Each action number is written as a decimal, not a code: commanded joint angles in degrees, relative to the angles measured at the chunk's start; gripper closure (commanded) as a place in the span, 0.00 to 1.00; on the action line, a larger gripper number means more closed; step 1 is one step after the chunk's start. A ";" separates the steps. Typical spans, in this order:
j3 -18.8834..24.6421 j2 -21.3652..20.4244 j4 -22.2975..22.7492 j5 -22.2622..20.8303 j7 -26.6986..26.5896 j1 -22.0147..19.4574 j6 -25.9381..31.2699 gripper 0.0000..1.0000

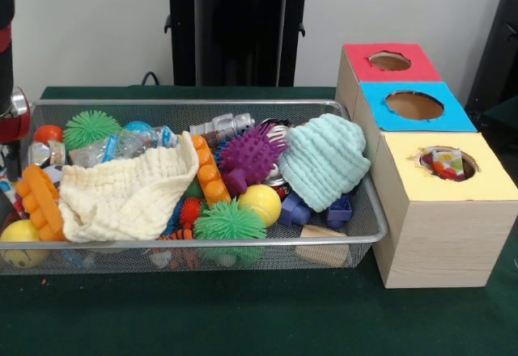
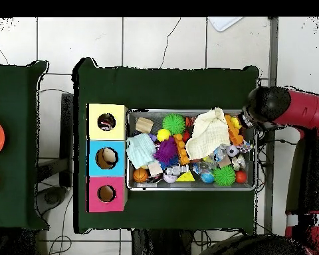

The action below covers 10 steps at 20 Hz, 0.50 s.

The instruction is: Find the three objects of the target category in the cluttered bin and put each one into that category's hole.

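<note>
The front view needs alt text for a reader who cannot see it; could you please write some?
A wire mesh bin on a green table is heaped with toys: a cream cloth, a mint knitted cloth, a purple spiky ball, green spiky balls and orange blocks. Beside it stand three boxes with round holes, topped red, blue and yellow.

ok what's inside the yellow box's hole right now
Through the hole of the yellow box, a small item with red, orange and white patches shows in the front view. What it is, and anything deeper inside, is hidden by the box top.
</note>
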 commanded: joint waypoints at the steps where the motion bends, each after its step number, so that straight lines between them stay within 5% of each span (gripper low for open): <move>1: 2.78 1.33 9.00 -3.05 -18.40 -1.30 -1.64 0.00; 10: 3.24 0.05 14.83 -3.03 -16.20 -2.46 -5.11 0.00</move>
